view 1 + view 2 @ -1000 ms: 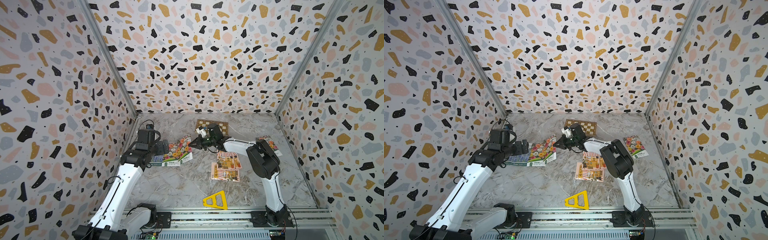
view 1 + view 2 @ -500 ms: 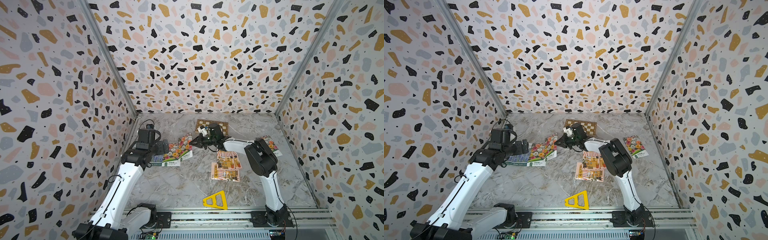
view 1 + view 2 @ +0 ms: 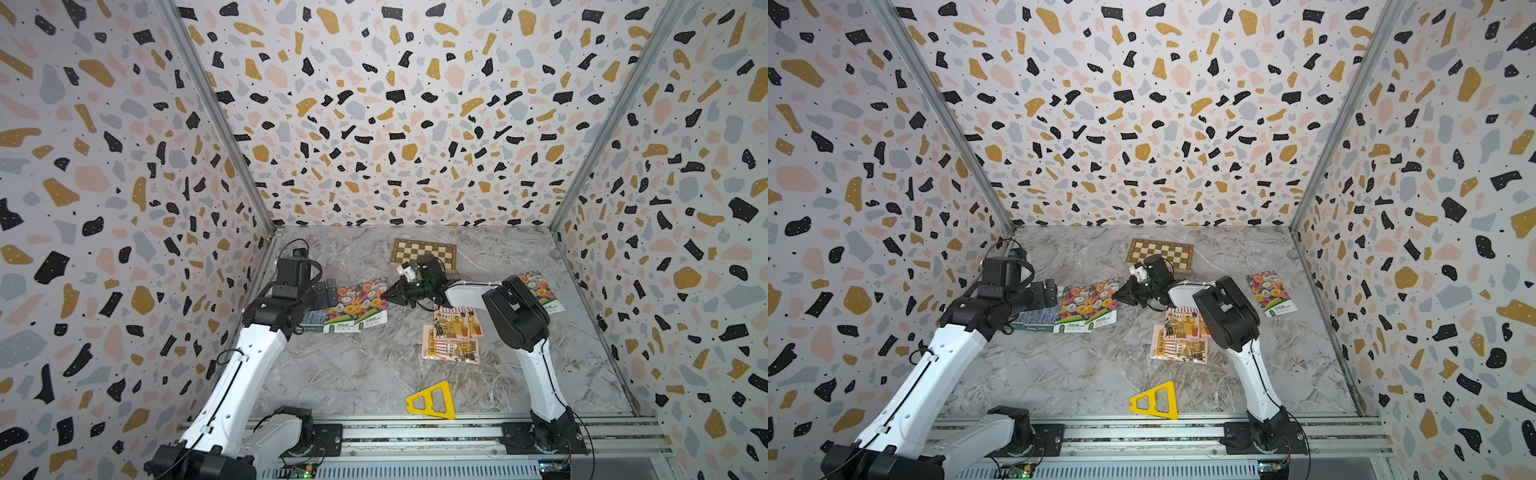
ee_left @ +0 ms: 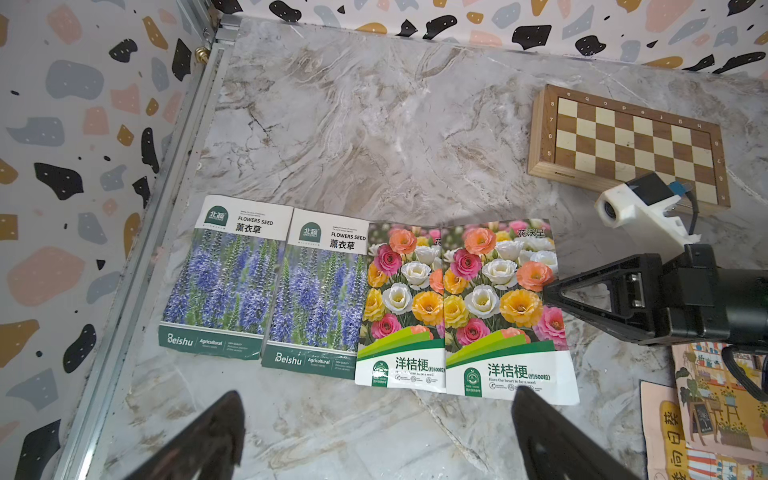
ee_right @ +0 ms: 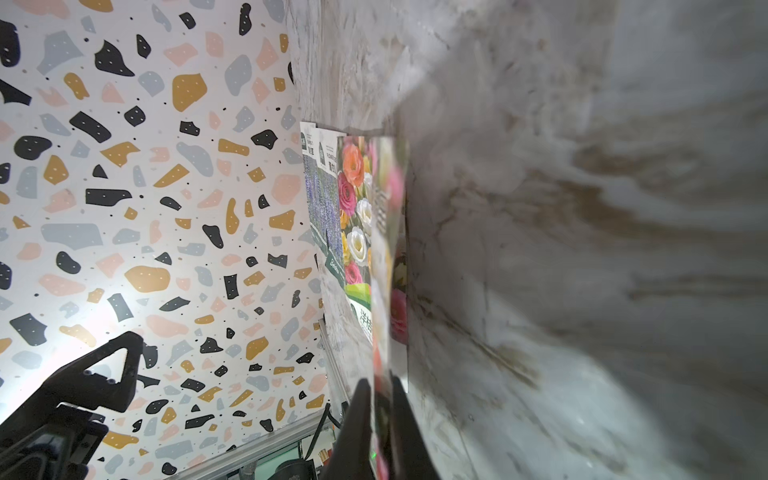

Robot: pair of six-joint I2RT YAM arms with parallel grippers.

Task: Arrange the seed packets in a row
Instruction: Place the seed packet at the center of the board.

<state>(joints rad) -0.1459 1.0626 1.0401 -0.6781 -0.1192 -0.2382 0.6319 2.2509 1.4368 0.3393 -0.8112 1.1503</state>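
Packet [image 4: 503,307] lowered; right gripper [image 4: 552,291] seemingly pinches edge.

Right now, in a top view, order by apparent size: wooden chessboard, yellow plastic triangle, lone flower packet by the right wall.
Brown-and-cream wooden chessboard and lone multicoloured flower seed packet: about alike, unranked.
Yellow plastic triangle: smallest.

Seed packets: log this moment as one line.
row: two lavender packets, two flower packets | right tool: straddling row's end edge, grip unclear | left tool: open, empty | loose: pink packets, stray flower packet

Flower pkt [image 5: 388,249] in R claw [image 5: 380,380]: blurred.
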